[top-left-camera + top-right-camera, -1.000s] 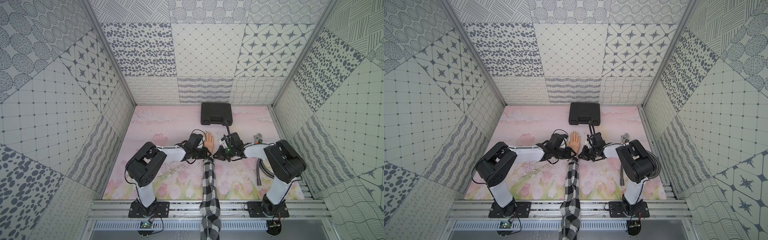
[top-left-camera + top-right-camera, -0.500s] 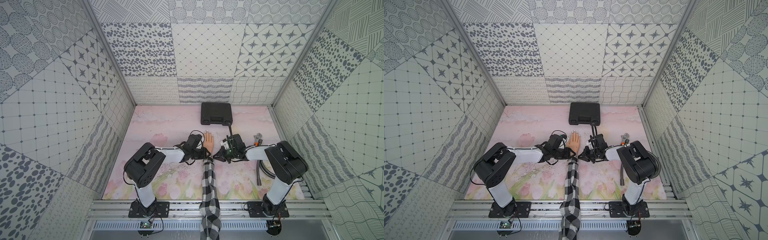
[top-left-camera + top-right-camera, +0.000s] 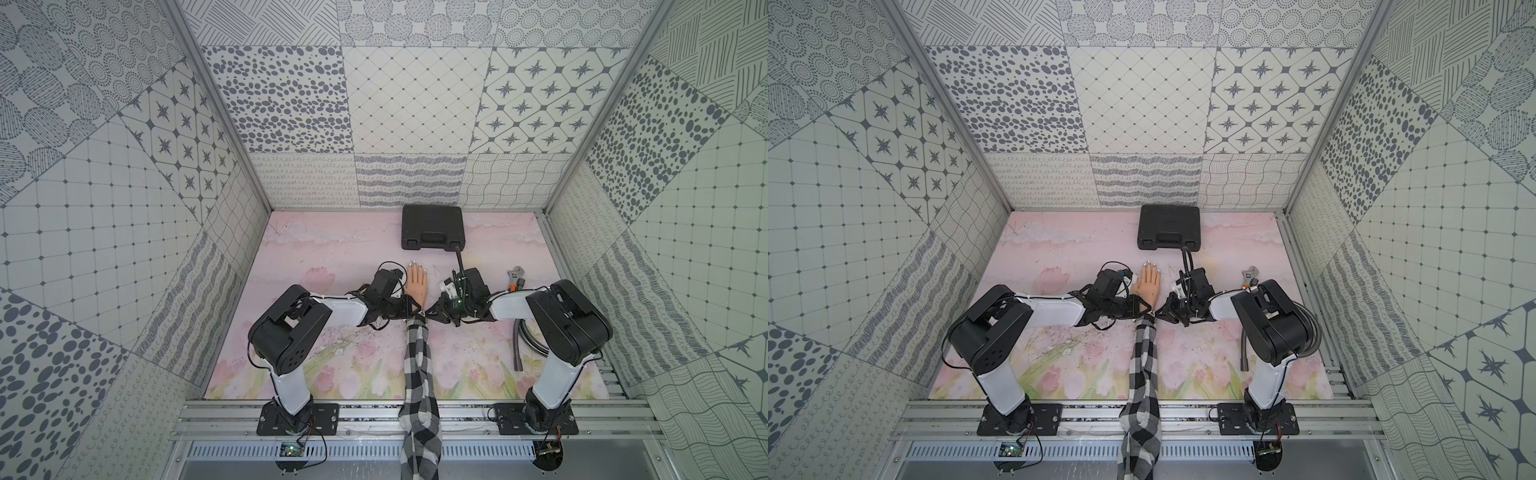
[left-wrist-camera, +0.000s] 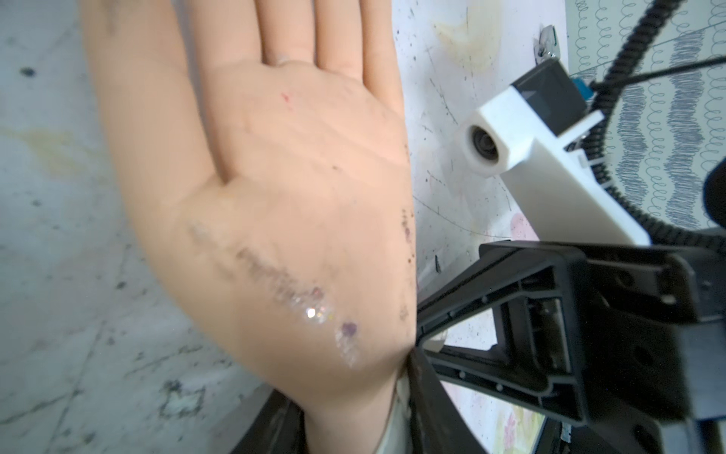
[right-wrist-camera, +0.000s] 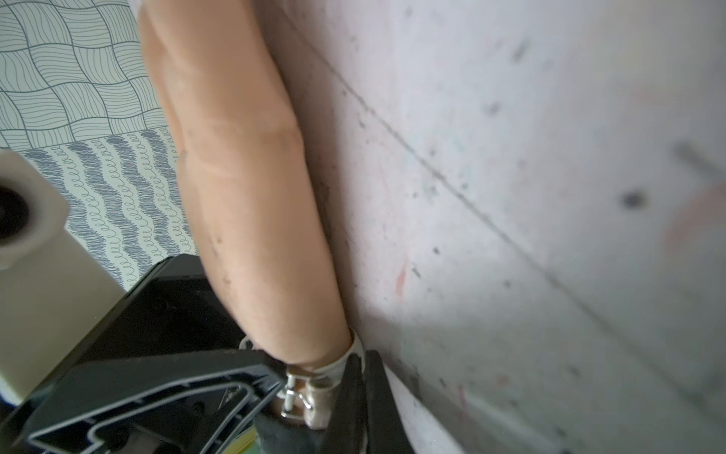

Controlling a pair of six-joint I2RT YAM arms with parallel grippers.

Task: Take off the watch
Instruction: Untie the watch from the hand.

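Step in hand, as judged: the strap is being undone at the buckle; the watch is not yet off.

left gripper (image 3: 417, 311): jaws are being held part-spread astride the wrist of the mannequin hand (image 3: 417, 284), with one finger (image 5: 196, 367) touching the buckle (image 5: 292, 389). Whether the wrist is being clamped or only bracketed cannot be told.

the watch (image 5: 332, 367) is being worn on that wrist, right between the tips of both grippers. The checked sleeve (image 3: 417, 365) is ending just beside it on the forearm side.

right gripper (image 3: 433, 313): fingers are being pressed together, and the pale strap is apparently being nipped at their tips, just beside the buckle.

To do it well:
- The wrist is best steadied by the left gripper while the strap end is being drawn back along the band by the right, so the pin is being lifted out of its hole.
- The pull is best kept short and flat, or the whole mannequin hand risks being dragged along.
- The left fingertip is best kept off the buckle frame, so the tail is not being trapped.

Hard to make out:
- In both top views the watch is being covered by the gripper tips.
- In the left wrist view only a blurred sliver of strap (image 4: 395, 416) is being shown.
- The dial is not being shown in any view.
- Pin and hole are being hidden behind the buckle frame and the right fingers.
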